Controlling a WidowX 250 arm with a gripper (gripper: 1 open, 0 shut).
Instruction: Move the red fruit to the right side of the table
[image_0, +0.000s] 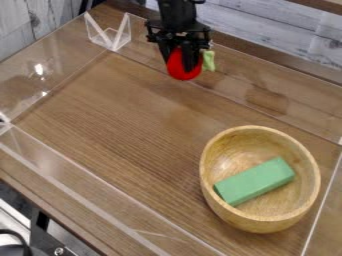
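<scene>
We see the claw (182, 62) clamped on the red fruit (182, 64). It hangs over the counter (120, 140), well apart from the wooden bowl (259, 178).

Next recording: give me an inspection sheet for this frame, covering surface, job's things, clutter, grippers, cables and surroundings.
Surface: brown wood-grain table, edged by low clear plastic walls.
Job's things: red fruit near the far edge, between the gripper's fingers; whether it rests on the table cannot be told.
Clutter: round wooden bowl at near right, holding a green block.
Grippers: gripper pointing down, shut on the red fruit.
Cables: nothing seen on the table; dark shapes at the bottom-left corner, too unclear to name.
Surroundings: pale planked surface behind the far wall.
</scene>
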